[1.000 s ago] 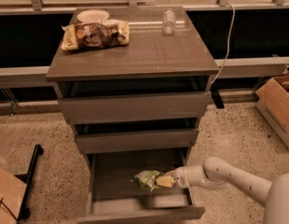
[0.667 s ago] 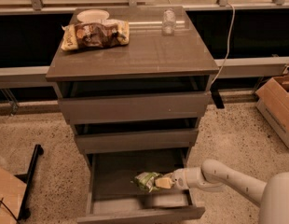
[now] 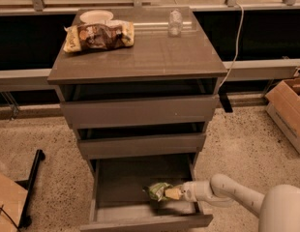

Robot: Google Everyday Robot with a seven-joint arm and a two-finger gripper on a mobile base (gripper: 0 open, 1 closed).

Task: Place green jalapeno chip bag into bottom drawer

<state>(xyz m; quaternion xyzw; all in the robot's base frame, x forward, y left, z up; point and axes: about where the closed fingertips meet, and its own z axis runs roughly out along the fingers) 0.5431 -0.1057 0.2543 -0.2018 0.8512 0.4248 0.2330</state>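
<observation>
Three drawers are seen in one grey cabinet [image 3: 140, 111]. On its top surface [image 3: 155, 57], one white bowl [image 3: 96, 17], one brown-and-yellow chip bag [image 3: 99, 35] and one clear bottle [image 3: 175, 22] are set, left to right. The bottom drawer [image 3: 123, 182] is pulled out the most. One green jalapeno chip bag [image 3: 157, 191] is found inside it, near the right side. The bag is being released by the end effector [image 3: 171, 193], which is placed inside the drawer by its right wall.
</observation>
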